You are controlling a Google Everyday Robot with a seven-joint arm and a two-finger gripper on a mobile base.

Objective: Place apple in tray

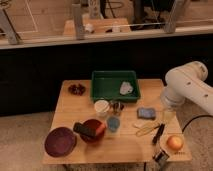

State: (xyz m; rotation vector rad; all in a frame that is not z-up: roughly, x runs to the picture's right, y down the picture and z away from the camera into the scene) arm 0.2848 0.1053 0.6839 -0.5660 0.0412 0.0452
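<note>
The apple [175, 143] sits on the wooden desk [130, 145] near its front right corner, well apart from the green tray [102, 80], which lies at the far edge of the desk in the middle. A pale crumpled thing [126, 88] lies in the tray's right half. The pincer [161, 154] hangs high over the desk's right side; it is open and grips nothing, and the apple rests on the wood. The white arm [187, 85] bulks in from the right, above the desk's right side. A slim black thing [159, 134] lies slanted near the apple, next to a yellowish thing [144, 129], and I cannot tell what either is. A blue cloth [146, 113] lies further back. Near the middle stand a white cup [102, 107], a small shiny cup [118, 106] and a blue cup [113, 123]. A dark red bowl [95, 134] carries a dark block [84, 129] across its rim, and a round maroon plate [60, 141] lies at the front left corner. A small dark bunch of what look like grapes [76, 89] sits at the far left corner.
</note>
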